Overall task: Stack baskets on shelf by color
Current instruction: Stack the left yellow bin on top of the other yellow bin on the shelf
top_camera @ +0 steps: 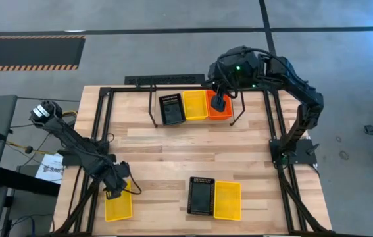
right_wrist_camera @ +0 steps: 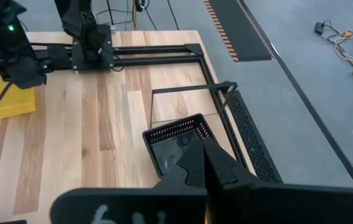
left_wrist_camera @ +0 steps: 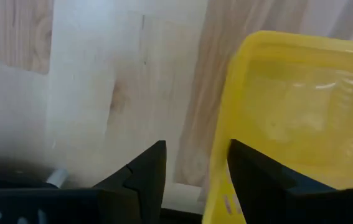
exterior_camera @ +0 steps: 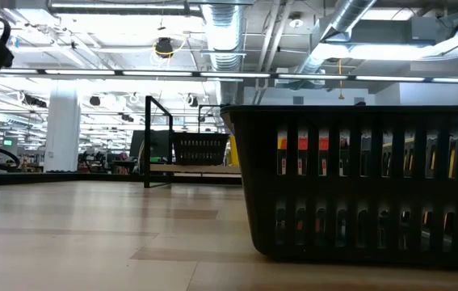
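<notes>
Near edge of the wooden surface: a lone yellow basket at near left, empty as far as the left wrist view shows. Left gripper sits at its far rim; the jaws are parted with the rim's corner between them, and I can't tell whether they grip it or have let go.

Near centre: a black basket and a second yellow basket side by side, touching, black on the left. Contents can't be made out from above. In the low view the black basket fills the right half, and red-orange and yellow show through its mesh slots.

Off the surface's left edge: white paper with dark print, unreadable.

Far side: the shelf, a thin black rod frame, holds three baskets in a row: black left, yellow middle, red-orange right. How many are stacked in each spot I can't tell.

Right gripper is over the red-orange shelf basket with jaws clenched and nothing visible between them. Its wrist view looks past the tips onto the black shelf basket, empty.

No readable brands or labels on any basket.
</notes>
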You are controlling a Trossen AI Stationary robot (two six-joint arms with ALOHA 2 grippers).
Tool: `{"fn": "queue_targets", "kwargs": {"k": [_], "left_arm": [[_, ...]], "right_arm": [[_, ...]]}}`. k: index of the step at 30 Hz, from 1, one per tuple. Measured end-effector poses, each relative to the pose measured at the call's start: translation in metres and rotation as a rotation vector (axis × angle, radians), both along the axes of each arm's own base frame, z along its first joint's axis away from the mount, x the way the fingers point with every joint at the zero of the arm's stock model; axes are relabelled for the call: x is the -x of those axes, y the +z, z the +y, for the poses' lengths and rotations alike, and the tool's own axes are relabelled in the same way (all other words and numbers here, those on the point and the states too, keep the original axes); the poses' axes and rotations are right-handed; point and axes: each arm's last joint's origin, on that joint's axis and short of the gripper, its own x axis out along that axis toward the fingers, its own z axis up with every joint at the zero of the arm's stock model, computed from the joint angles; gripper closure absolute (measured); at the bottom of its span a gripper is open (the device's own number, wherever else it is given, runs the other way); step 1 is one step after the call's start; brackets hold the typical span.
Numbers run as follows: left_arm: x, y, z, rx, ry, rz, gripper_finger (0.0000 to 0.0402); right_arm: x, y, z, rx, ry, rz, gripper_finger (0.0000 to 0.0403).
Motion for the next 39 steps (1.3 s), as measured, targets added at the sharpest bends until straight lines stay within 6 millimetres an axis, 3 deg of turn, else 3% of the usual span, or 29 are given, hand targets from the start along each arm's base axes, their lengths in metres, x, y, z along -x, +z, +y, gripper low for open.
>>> {"fn": "queue_targets", "kwargs": {"k": [9, 12, 16, 25, 29, 33, 39], "left_arm": [[-0.006, -0.029, -0.004, -0.007, 0.0, 0.017, 0.0251], [-0.012, -0.032, -0.002, -0.001, 0.008, 0.005, 0.0287], [-0.022, -0.033, 0.007, 0.001, 0.023, -0.009, 0.0383], [-0.046, -0.03, 0.039, -0.059, 0.05, -0.087, 0.0401], [-0.065, -0.016, 0.055, -0.079, -0.024, -0.152, 0.0401], [-0.087, 0.012, 0.074, -0.145, -0.088, -0.223, 0.0401], [-0.12, 0.081, 0.109, -0.277, -0.123, -0.412, 0.0401]], "right_arm": [[0.0, 0.0, 0.0, 0.0, -0.001, -0.002, 0.0401], [0.0, 0.0, 0.0, -0.005, -0.005, -0.006, 0.04], [0.0, 0.0, 0.0, -0.007, -0.006, -0.009, 0.04], [0.0, 0.0, 0.0, -0.015, -0.012, -0.011, 0.04], [0.0, -0.001, 0.0, -0.018, -0.012, 0.0, 0.04], [0.002, -0.003, 0.0, -0.042, -0.026, 0.028, 0.04], [0.006, -0.008, 0.0, -0.049, -0.047, 0.089, 0.04]]}}
